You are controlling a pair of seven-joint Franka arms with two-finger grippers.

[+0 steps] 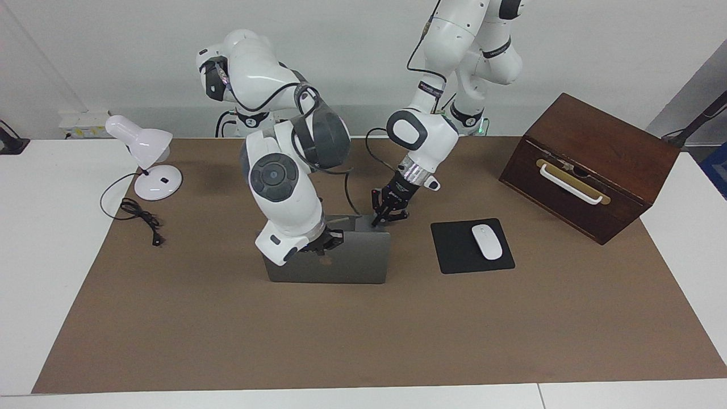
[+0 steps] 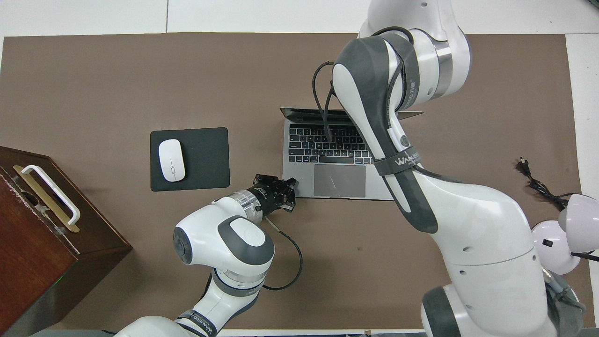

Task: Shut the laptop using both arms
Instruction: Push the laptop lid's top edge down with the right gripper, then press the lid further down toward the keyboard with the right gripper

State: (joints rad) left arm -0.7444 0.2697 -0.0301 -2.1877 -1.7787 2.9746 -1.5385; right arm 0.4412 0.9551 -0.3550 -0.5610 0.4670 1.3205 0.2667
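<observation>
The silver-grey laptop (image 1: 346, 264) stands mid-table with its lid about upright, the lid's back showing in the facing view. In the overhead view its keyboard and trackpad (image 2: 339, 180) show and the lid is seen edge-on. My right gripper (image 1: 328, 241) rests against the upper part of the lid, by the logo; in the overhead view it is hidden under its own arm. My left gripper (image 1: 385, 217) sits low at the base's corner nearest the robots, toward the left arm's end (image 2: 286, 194).
A black mouse pad (image 1: 454, 250) with a white mouse (image 1: 487, 241) lies beside the laptop toward the left arm's end. A brown wooden box (image 1: 596, 147) with a white handle stands past it. A white desk lamp (image 1: 147, 147) and its cable (image 1: 139, 213) are at the right arm's end.
</observation>
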